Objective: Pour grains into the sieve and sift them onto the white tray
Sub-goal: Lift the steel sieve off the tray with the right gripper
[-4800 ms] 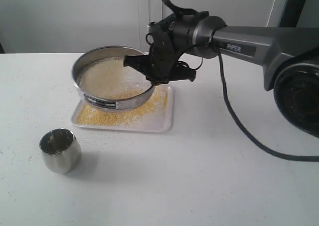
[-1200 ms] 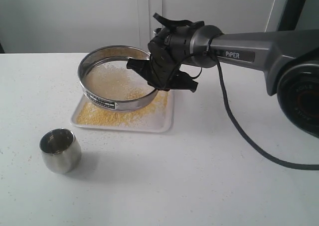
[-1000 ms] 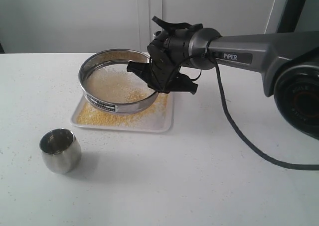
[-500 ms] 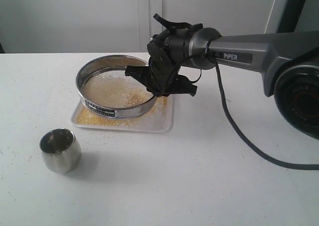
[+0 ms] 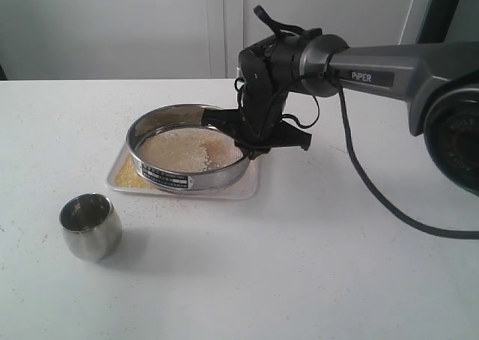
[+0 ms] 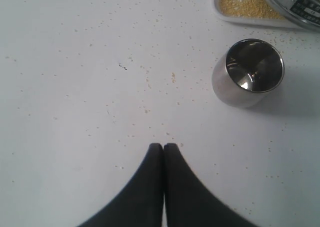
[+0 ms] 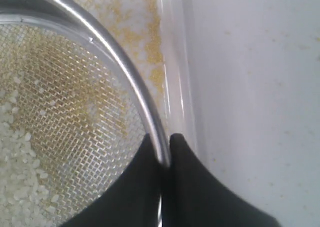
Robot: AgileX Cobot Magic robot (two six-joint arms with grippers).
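My right claw (image 5: pixel 245 145) is pinched tight on the rim of the sieve (image 5: pixel 187 150), one finger inside the ring and one outside. That thin steel wall is the only part I can grip without covering the mesh. Out past my fingertips the sieve hangs low and roughly level over the white tray (image 5: pixel 243 189); I cannot tell whether its bottom touches the tray. I judge it sits this low so that whatever drops through lands inside the tray's raised rim. Golden grains (image 7: pixel 136 27) lie on the tray just beyond my outer finger and under the mesh. A whitish batch rests on the mesh deeper inside the ring, with bare mesh nearest my grip, so the sifting looks well along to me. The tray's rim runs close beside my outer finger. Any swing toward my own side has little slack before the ring passes that edge and sheds onto the table (image 5: pixel 299 265). Behind my wrist the table is open, so there I have room to draw back. The steel cup (image 5: pixel 90 226) stands well apart, past the far side of the sieve from my grip. My left claw (image 6: pixel 163 149) has its fingers pressed together on nothing and hovers over the table, with that cup near it.
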